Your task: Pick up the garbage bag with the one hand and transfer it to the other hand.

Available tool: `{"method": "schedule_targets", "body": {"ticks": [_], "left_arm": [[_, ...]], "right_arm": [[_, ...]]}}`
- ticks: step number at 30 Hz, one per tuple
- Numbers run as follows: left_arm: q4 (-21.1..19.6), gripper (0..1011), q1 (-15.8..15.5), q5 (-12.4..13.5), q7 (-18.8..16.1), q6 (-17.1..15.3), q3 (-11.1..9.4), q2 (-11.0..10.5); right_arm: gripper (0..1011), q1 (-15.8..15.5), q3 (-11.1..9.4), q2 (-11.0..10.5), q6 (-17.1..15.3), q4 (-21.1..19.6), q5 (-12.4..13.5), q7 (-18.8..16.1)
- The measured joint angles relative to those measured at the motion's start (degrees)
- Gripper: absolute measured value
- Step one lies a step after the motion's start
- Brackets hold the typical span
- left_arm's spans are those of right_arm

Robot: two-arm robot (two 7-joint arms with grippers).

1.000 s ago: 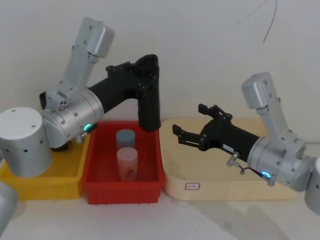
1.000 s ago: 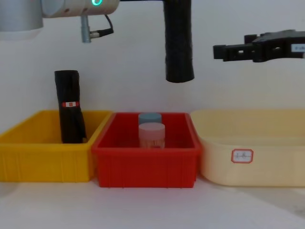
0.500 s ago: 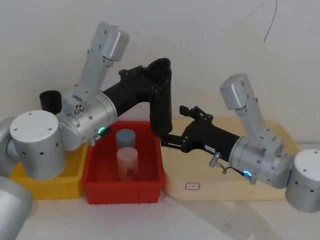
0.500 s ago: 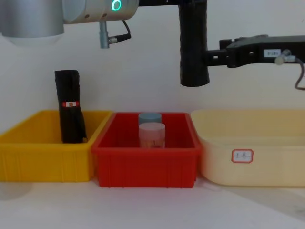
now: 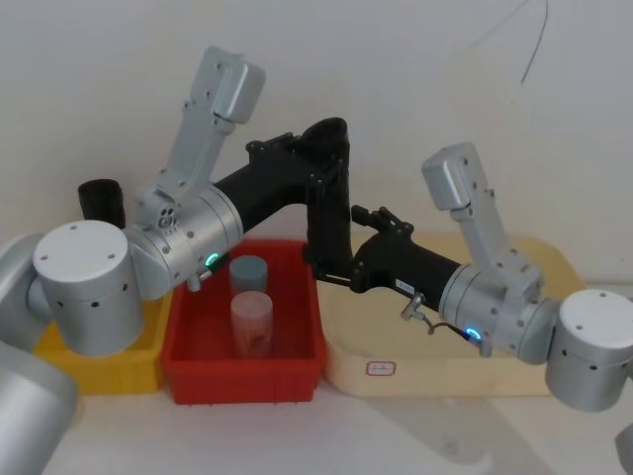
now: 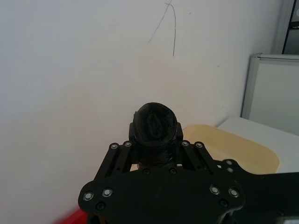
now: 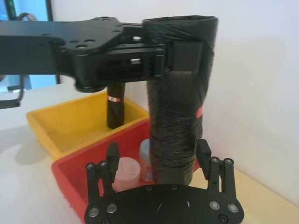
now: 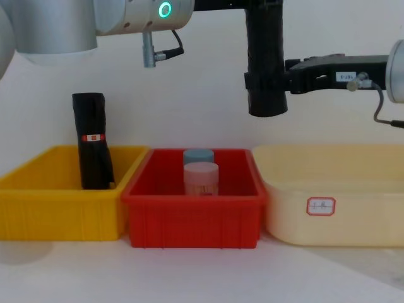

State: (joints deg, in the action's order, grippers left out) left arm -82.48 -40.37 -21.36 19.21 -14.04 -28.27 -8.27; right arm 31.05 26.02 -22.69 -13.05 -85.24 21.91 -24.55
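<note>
The garbage bag (image 8: pixel 265 57) hangs upright in the air, long axis vertical, base down, over the right edge of the red bin (image 8: pixel 192 214). The left gripper (image 5: pixel 318 181) clamps its upper part. The right gripper (image 7: pixel 158 148) stands wide astride its lower end.

The garbage bag (image 8: pixel 265 38) is plain matte black, with one small red spot (image 7: pixel 198 112) on its side. The left claw (image 5: pixel 318 186) is black, on a silver-grey arm with a green ring light (image 8: pixel 165 9). The right claw (image 7: pixel 158 148) is black too, with a small white sticker (image 8: pixel 341 76); its silver-grey arm glows with a blue ring light (image 5: pixel 473 333).

The yellow bin (image 8: pixel 38 208), red bin (image 8: pixel 189 221) and cream bin (image 8: pixel 366 214) are each one plain colour; the cream one bears a white label (image 8: pixel 320 206) edged in red. A second black roll (image 8: pixel 91 158) wears a red-and-white band. One jar lid (image 8: pixel 199 154) is grey-blue, the other lid (image 8: pixel 201 169) pale pink. The wall (image 8: pixel 189 95) is white, the counter (image 8: pixel 202 278) pale grey-white.
</note>
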Motion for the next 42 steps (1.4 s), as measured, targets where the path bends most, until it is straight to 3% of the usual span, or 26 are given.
{"method": "schedule_targets", "body": {"ticks": [27,34,42], "left_arm": [[1.33,380,-0.44,-0.74,-0.25,-0.11,-0.88,1.32],[1.55,380,-0.49,-1.12,-0.21,-0.11,-1.00,1.59],[1.65,380,-0.54,-1.32,-0.12,-0.11,-1.05,1.71]], "right_arm": [[1001,3.86,-0.82,3.50,3.04,8.25,-0.92,-0.13],[868,4.32,-0.85,3.93,3.45,9.25,-0.97,-0.46],[610,4.64,-0.85,4.22,3.69,9.91,-0.99,-0.76]]}}
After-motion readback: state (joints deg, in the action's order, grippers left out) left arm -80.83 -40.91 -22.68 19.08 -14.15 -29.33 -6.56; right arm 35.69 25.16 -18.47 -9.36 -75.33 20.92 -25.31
